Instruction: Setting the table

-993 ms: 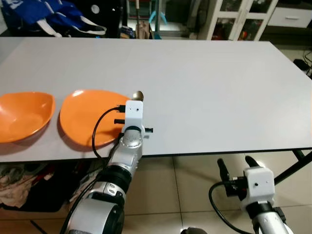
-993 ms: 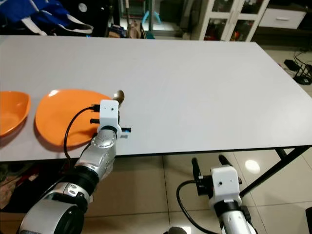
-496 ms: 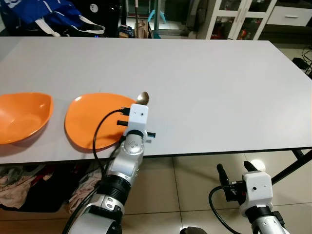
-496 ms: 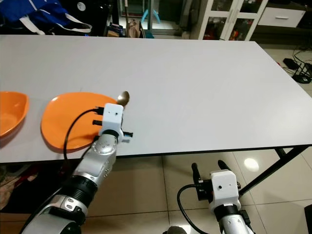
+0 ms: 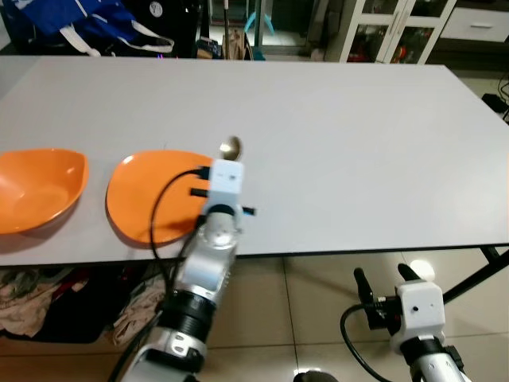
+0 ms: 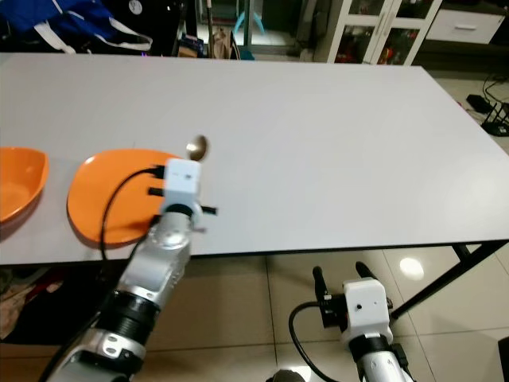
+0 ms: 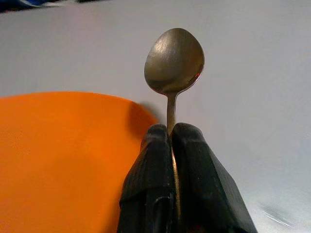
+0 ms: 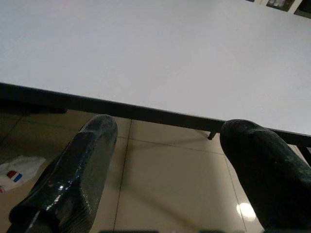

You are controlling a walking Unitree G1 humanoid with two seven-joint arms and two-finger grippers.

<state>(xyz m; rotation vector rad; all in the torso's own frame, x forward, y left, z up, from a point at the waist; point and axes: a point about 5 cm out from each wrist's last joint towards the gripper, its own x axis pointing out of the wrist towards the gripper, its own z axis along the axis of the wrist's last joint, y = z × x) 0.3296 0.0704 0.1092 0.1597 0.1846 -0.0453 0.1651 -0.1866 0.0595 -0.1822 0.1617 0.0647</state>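
My left gripper (image 7: 172, 133) is shut on a metal spoon (image 7: 174, 60), holding it by the handle with the bowl pointing away from me. The spoon bowl (image 5: 231, 147) shows just past the white wrist block, over the right edge of the flat orange plate (image 5: 143, 195) on the white table (image 5: 334, 135). An orange bowl (image 5: 36, 187) sits left of the plate near the table's front edge. My right gripper (image 8: 165, 145) hangs open below the table's front edge, over the tiled floor, with nothing between its fingers (image 5: 362, 285).
Blue bags (image 5: 87, 24) and dark clutter stand behind the table's far left edge. A white glass-door cabinet (image 5: 398, 28) stands at the far right. A black table leg (image 5: 481, 274) slants down at the right. Clothes (image 5: 32, 290) lie under the table.
My left arm has pushed the spoon slightly farther over the table, with the wrist now blurred from motion. The right arm stays hanging below the table edge.
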